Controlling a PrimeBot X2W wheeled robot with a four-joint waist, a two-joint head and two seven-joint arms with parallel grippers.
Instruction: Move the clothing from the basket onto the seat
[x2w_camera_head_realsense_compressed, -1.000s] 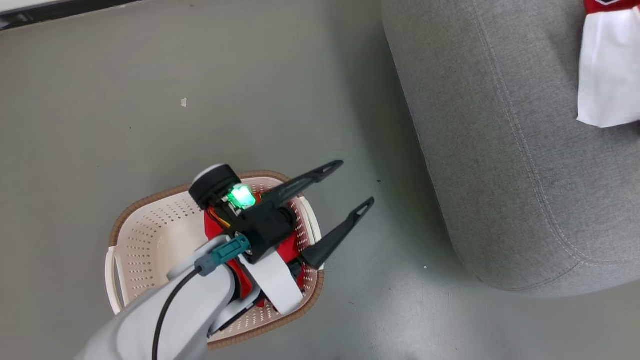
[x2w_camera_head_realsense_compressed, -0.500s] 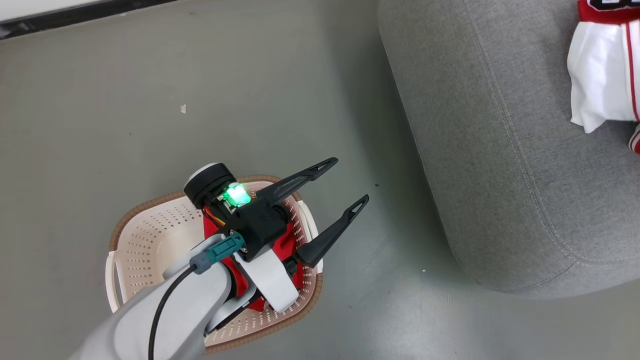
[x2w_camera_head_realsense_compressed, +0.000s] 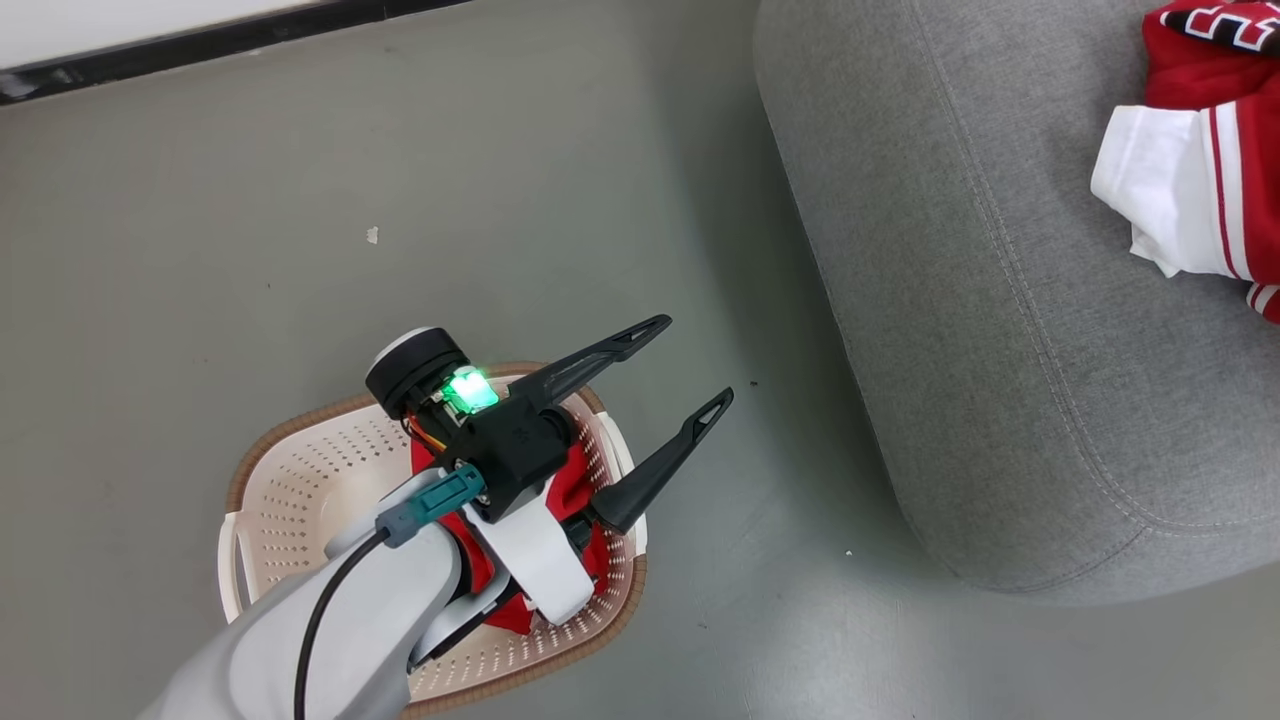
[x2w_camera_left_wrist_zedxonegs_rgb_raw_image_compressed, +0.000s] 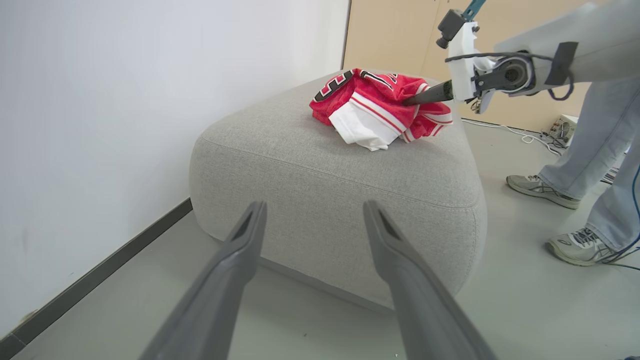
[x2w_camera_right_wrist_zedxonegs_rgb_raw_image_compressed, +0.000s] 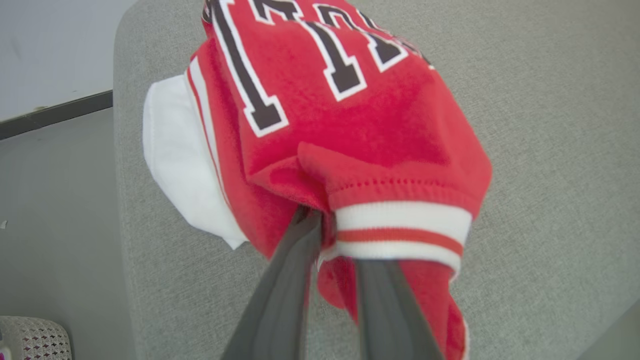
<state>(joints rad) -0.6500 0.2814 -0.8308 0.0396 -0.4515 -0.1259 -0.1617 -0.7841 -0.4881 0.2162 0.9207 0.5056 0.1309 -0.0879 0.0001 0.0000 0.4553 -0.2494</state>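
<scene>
From the head camera, the laundry basket (x2w_camera_head_realsense_compressed: 300, 425) stood on the floor (x2w_camera_head_realsense_compressed: 500, 200) near the sofa (x2w_camera_head_realsense_compressed: 950, 300), apart from its rounded end. It held a red garment (x2w_camera_head_realsense_compressed: 570, 490), partly covered by the left gripper (x2w_camera_head_realsense_compressed: 692, 360), whose claw was spread wide and empty. The lettered jersey (x2w_camera_head_realsense_compressed: 1200, 180) lay crumpled on the sofa's top. From the left wrist, the left gripper (x2w_camera_left_wrist_zedxonegs_rgb_raw_image_compressed: 314, 206) pointed at the sofa (x2w_camera_left_wrist_zedxonegs_rgb_raw_image_compressed: 325, 175) with its fingers wide. The jersey (x2w_camera_left_wrist_zedxonegs_rgb_raw_image_compressed: 370, 105) sat on the sofa's far side, with the right gripper (x2w_camera_left_wrist_zedxonegs_rgb_raw_image_compressed: 420, 97) poked into it and a person's trainers (x2w_camera_left_wrist_zedxonegs_rgb_raw_image_compressed: 540, 187) on the floor beyond. From the right wrist, the right gripper (x2w_camera_right_wrist_zedxonegs_rgb_raw_image_compressed: 330, 240) showed narrow jaws with tips buried under the jersey (x2w_camera_right_wrist_zedxonegs_rgb_raw_image_compressed: 350, 125) hem. Whether they pinched cloth could not be told. A basket (x2w_camera_right_wrist_zedxonegs_rgb_raw_image_compressed: 30, 342) corner showed off the sofa (x2w_camera_right_wrist_zedxonegs_rgb_raw_image_compressed: 550, 150).
</scene>
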